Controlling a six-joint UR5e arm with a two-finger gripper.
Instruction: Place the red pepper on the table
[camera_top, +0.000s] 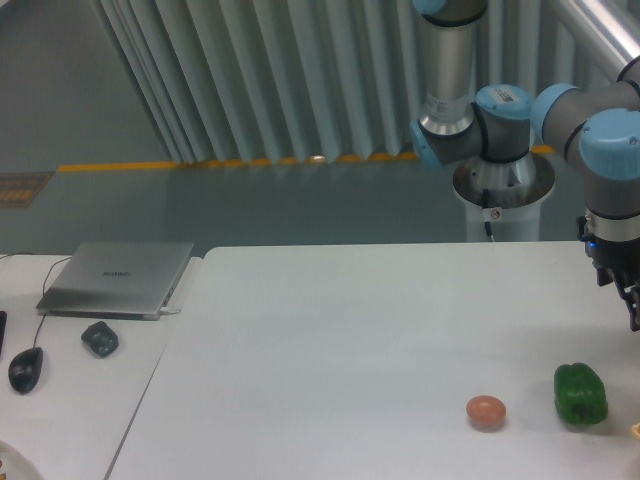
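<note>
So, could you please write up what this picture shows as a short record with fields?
table: white tabletop, holding a green pepper and a pinkish-brown ball to its left, the two apart
red pepper: not in view
gripper: at the right edge of the frame, above the green pepper, mostly cut off; open or shut cannot be told
side desk: closed laptop, mouse, small dark object
</note>
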